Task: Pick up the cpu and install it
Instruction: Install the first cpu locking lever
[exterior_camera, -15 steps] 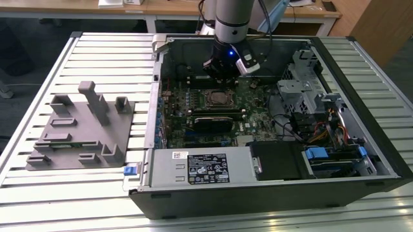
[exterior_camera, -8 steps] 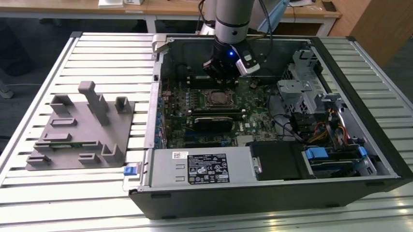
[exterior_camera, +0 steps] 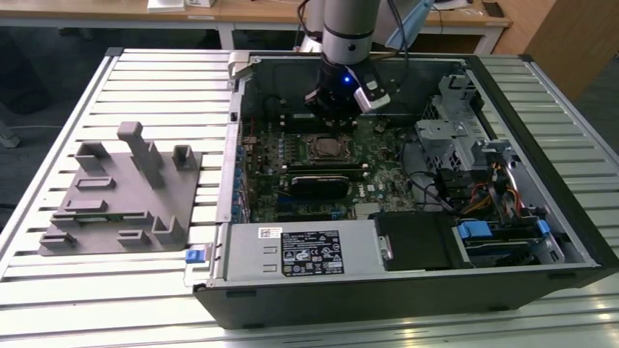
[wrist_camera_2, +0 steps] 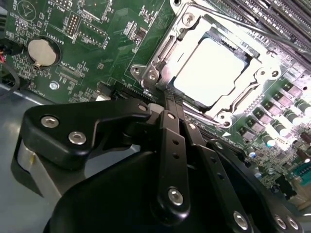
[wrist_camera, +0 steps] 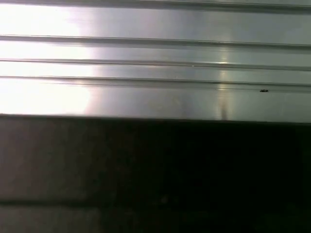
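On the exterior view's left, a grey fixture tray [exterior_camera: 121, 196] was seen on the slatted tabletop [exterior_camera: 58, 109]. Toward the middle, the cpu [wrist_camera_2: 211, 70] was found seated in the motherboard socket [wrist_camera_2: 160, 68], so placement was judged done, with the retaining frame seemingly unlatched. The end effector [wrist_camera_2: 170, 104] was held just beside it, fingers drawn together, gripping nothing. The open computer case [exterior_camera: 570, 210] was set toward the right.

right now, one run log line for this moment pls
stage: cpu lying in motherboard socket | gripper: beside socket, above board, not holding cpu | case: open on slatted table
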`<state>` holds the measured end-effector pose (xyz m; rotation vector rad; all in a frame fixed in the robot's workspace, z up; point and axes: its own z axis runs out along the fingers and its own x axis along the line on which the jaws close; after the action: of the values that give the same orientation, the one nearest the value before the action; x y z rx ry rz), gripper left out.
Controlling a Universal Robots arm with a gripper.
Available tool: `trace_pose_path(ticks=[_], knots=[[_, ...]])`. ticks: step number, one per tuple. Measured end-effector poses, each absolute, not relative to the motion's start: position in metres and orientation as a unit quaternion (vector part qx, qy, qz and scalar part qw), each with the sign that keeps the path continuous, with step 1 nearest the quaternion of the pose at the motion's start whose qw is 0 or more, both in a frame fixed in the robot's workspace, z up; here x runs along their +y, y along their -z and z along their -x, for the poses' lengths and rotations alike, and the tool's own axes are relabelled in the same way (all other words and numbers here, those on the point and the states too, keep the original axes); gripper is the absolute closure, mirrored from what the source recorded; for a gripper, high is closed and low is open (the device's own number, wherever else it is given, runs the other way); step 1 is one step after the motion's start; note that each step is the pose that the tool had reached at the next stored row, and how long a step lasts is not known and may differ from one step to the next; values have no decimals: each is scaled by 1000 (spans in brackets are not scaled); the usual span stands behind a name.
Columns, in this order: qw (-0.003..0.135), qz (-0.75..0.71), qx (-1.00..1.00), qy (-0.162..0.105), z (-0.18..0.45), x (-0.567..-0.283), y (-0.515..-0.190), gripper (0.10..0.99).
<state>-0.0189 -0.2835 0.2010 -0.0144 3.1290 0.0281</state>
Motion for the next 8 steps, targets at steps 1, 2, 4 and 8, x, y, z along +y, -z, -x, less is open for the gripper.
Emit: trace_pose_path(ticks=[1, 2, 4, 8], knots=[[6, 5, 1000, -9, 19, -283, -200, 980], [6, 5, 1000, -8, 19, -283, -200, 980], [6, 5, 1000, -8, 19, -283, -199, 980], [6, 5, 1000, -8, 18, -283, -197, 980]])
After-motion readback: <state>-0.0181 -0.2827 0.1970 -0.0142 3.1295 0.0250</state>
